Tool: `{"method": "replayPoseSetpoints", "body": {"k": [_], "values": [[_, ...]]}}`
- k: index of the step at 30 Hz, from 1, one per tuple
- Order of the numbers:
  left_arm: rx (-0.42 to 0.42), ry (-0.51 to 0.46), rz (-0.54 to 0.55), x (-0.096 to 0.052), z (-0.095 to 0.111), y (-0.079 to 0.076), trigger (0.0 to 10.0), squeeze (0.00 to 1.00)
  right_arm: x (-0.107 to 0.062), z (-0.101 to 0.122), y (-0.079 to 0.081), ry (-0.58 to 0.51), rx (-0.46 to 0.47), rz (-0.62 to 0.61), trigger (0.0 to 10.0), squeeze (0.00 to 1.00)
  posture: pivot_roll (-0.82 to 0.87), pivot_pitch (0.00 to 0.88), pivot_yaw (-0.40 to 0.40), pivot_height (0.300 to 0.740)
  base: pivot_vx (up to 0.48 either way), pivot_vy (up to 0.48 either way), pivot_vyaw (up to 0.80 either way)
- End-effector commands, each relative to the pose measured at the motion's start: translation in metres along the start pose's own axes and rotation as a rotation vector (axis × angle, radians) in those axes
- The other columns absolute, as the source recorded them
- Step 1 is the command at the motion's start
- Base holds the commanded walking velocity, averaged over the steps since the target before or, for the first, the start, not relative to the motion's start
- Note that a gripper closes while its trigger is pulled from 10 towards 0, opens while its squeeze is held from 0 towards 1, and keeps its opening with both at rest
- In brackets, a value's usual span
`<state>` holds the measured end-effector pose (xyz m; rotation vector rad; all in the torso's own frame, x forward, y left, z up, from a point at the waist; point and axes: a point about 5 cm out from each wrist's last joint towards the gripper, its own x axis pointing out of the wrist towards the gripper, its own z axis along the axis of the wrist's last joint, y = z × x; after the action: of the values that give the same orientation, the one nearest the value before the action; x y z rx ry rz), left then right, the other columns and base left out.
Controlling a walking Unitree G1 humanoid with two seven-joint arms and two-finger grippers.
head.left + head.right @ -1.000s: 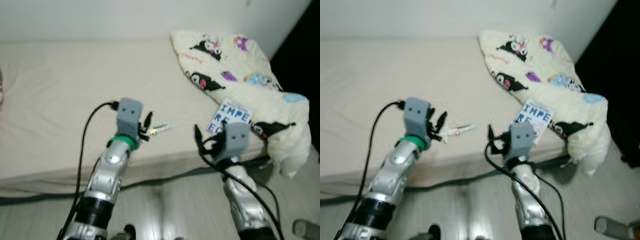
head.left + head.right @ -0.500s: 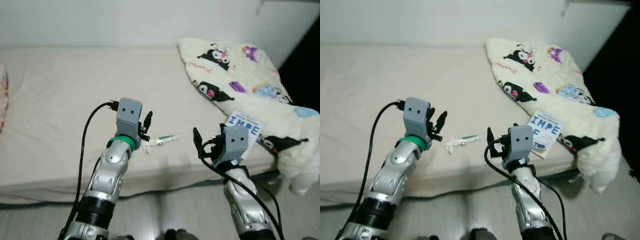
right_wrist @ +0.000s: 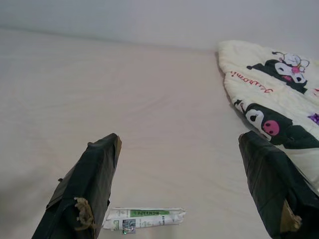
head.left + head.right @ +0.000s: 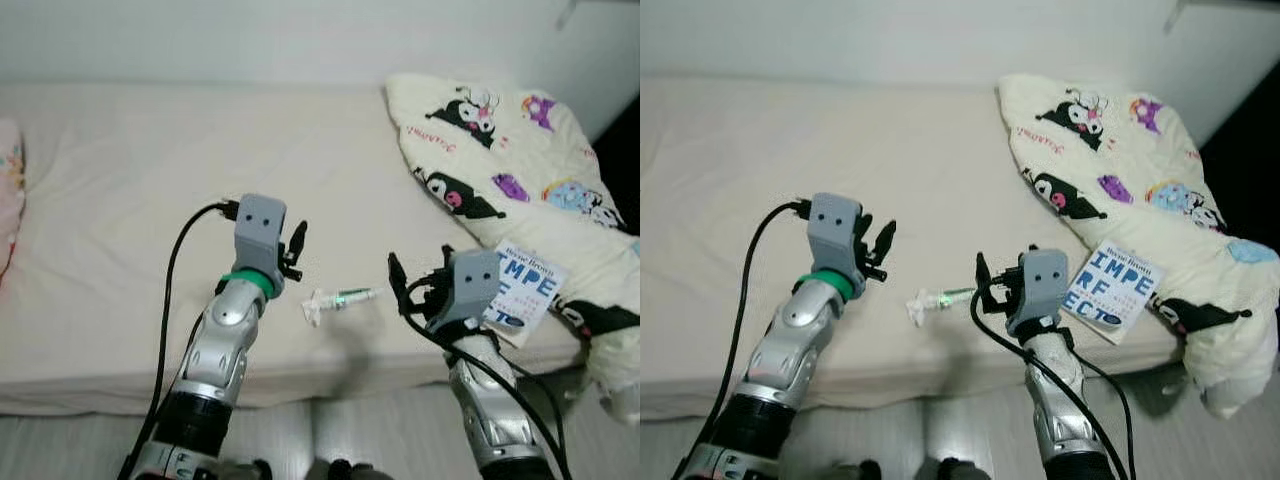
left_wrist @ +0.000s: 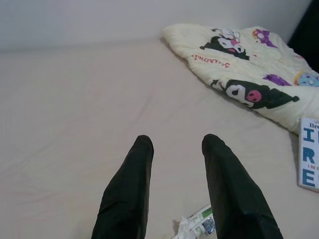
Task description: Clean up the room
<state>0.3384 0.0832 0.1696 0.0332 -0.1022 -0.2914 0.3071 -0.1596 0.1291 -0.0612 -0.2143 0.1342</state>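
Right claw (image 3: 182, 186) spread wide and empty, left claw (image 5: 177, 184) parted a little, empty too — white-and-green tube (image 4: 340, 299) flat on the bed (image 4: 130, 200) between them

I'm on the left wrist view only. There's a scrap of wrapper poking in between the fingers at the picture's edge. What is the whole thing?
Observer: A long thin white packet with a green band, lying flat on the bed, just to the right of the left gripper.
Operator: Where's the other arm?
Observer: The right gripper hovers at the packet's far end, fingers wide open.
Operator: Anything out to my left?
Observer: Something pink, cloth I think, lies at the bed's left edge.
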Motion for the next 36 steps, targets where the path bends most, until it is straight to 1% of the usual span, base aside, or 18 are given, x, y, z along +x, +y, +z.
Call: {"method": "replayPoseSetpoints", "body": {"k": [1, 7, 29, 31, 36], "values": [[-0.009, 0.014, -0.011, -0.0026, -0.0058, -0.0034, 10.0, 0.0, -0.0055, -0.0071, -0.0027, 0.032, 0.003, -0.015, 10.0, 0.0, -0.05, 0.139, -0.004, 0.74, 0.0, 0.0, 0.0], [-0.005, 0.025, -0.01, -0.0049, -0.0096, -0.0014, 10.0, 0.0, -0.0053, -0.0078, -0.0029, 0.035, 0.004, -0.015, 10.0, 0.0, -0.05, 0.139, -0.004, 0.74, 0.0, 0.0, 0.0], [-0.011, 0.023, -0.01, -0.0054, -0.0098, -0.0019, 10.0, 0.0, -0.005, -0.0075, -0.0028, 0.033, 0.002, -0.014, 10.0, 0.0, -0.05, 0.132, -0.004, 0.74, -0.297, 0.0, 0.0], [0.001, 0.026, -0.007, -0.0052, -0.0098, -0.0015, 10.0, 0.0, -0.0049, -0.0076, -0.0029, 0.033, 0.002, -0.014, 10.0, 0.0, -0.05, 0.132, -0.004, 0.74, 0.0, 0.0, 0.0], [-0.006, 0.03, -0.007, -0.0052, -0.0098, -0.0019, 10.0, 0.0, -0.0054, -0.0076, -0.0028, 0.034, 0.002, -0.015, 10.0, 0.0, -0.05, 0.137, -0.004, 0.74, 0.0, 0.0, 0.0]]}}
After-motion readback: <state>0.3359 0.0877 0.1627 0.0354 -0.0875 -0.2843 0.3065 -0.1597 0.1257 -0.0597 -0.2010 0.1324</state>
